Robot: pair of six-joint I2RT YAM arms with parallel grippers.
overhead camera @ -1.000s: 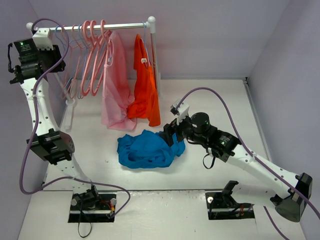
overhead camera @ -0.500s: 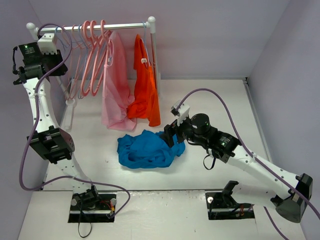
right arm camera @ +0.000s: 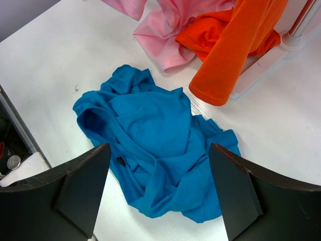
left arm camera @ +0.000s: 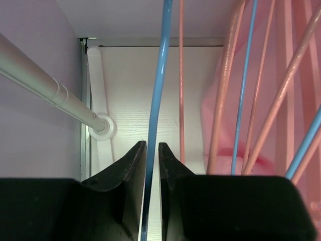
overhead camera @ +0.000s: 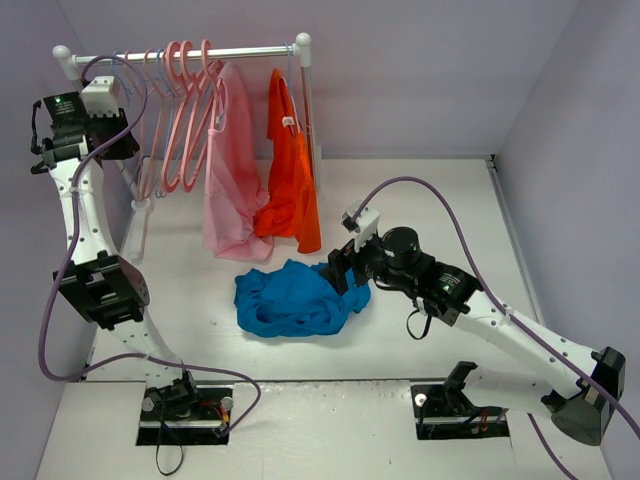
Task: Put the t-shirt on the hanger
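Barely begun: the bright blue cloth t-shirt [overhead camera: 290, 300] lies crumpled mid-frame on the tabletop [overhead camera: 430, 200] under the spread right end effector [overhead camera: 345, 275], while the left end effector [left arm camera: 152, 150] pinches the thin pale-blue hanger [left arm camera: 160, 75] upper left.

Hanger [left arm camera: 159, 75] hook cut off past left wrist view's top edge; t-shirt [overhead camera: 290, 300] right edge hidden under right arm [overhead camera: 400, 250].
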